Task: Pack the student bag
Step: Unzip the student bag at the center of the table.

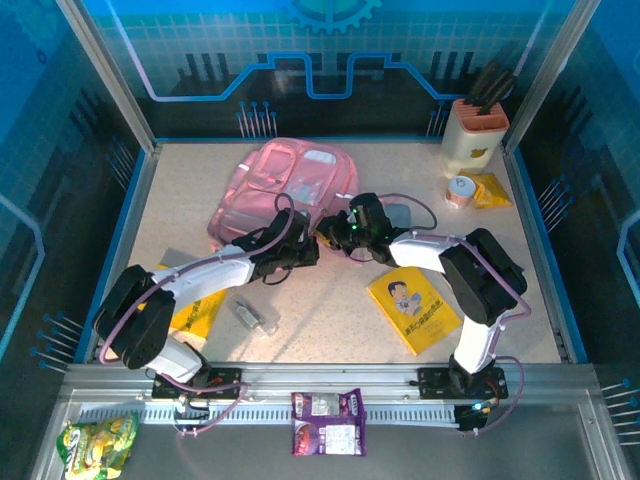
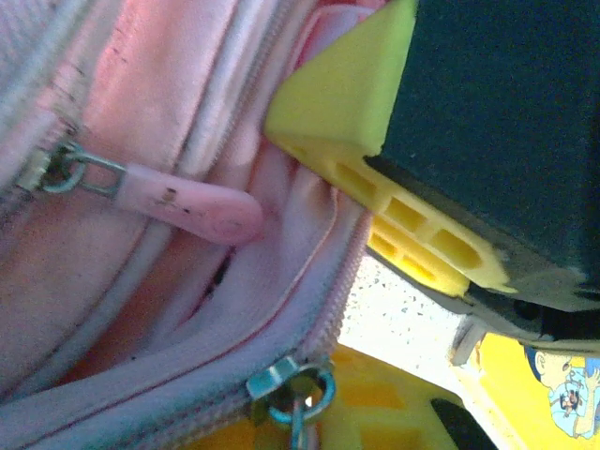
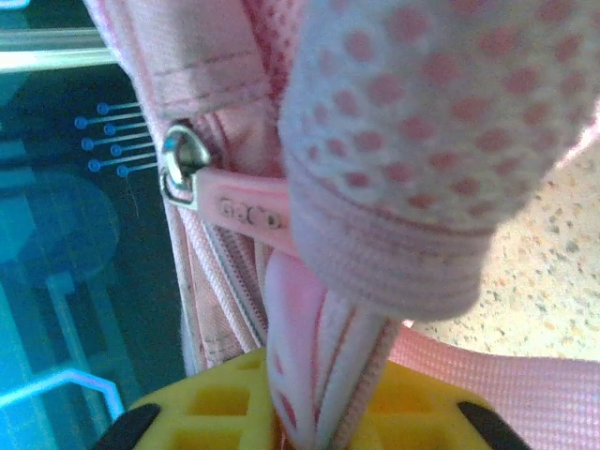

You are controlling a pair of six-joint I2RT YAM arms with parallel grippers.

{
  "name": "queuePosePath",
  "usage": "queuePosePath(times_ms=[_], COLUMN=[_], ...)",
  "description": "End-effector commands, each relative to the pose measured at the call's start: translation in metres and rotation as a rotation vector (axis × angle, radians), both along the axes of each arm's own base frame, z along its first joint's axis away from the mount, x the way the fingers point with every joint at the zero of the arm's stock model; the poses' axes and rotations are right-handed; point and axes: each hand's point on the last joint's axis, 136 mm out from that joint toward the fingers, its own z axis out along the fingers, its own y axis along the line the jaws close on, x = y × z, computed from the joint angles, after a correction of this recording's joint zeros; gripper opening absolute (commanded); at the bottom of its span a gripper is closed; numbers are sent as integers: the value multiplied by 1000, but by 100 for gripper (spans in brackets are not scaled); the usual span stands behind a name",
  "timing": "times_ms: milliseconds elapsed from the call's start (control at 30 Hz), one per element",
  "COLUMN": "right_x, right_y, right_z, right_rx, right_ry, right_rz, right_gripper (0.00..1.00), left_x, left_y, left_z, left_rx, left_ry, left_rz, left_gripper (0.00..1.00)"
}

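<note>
- Speckled bench [image 1: 330,330] under blue-lit walls, and the pink student bag [image 1: 285,180] lies toward the back edge, left of centre.
- Left jaws are at the bag's near edge, closed tight, pink fabric by the zipper pinched between the yellow fingers [image 2: 347,103].
- Right jaws, just beside them, are clamped on a fold of the bag too, with a pink zipper pull [image 3: 234,208] just above.

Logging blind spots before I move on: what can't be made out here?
Top view: student bag opening, hidden under left hand and right hand.
Left wrist view: what the left hand grips, cut by the bottom edge.
Right wrist view: bag interior, blocked by mesh padding.
</note>
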Motion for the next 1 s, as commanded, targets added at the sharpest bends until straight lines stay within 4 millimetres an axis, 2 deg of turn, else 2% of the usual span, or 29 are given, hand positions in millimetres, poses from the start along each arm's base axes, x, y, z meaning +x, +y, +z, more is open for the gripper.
queuePosePath(times_ms=[0, 33, 167, 367, 533, 633, 700, 767, 933, 967], right_x=[21, 23, 37, 56, 72, 84, 89, 89, 72, 66], right_y=[-9, -12, -30, -60, -84, -94, -92, -88, -84, -86], right_z=[7, 10, 22, 32, 33, 34, 35, 37, 43, 45], right_rx=[-38, -45, -78, -159, -181, -226, -227, -237, -256, -264], right_ry=[-68, -77, -107, -111, -102, -110, -115, -127, -162, -172], right_rz=[-39, -44, -54, -44, -57, -39, -2, 32, 85, 93], right_gripper=[5, 1, 0, 0, 0, 3, 6, 11, 34, 43], left_x=[10, 6, -13, -39, -50, -50, -46, -41, -20, -16], left_y=[-19, -18, -10, 25, 48, 58, 58, 41, 17, 16], left_z=[48, 47, 40, 12, -1, -5, -4, 4, 21, 24], left_rx=[-80, -80, -59, 62, 117, 128, 105, 42, -61, -72], left_ry=[-104, -92, -37, 47, 98, 118, 125, 125, 94, 83], left_rz=[-67, -70, -101, -67, -42, -37, -30, -75, -65, -50], left_gripper=[0, 0, 0, 0, 0, 0, 0, 0, 0, 0])
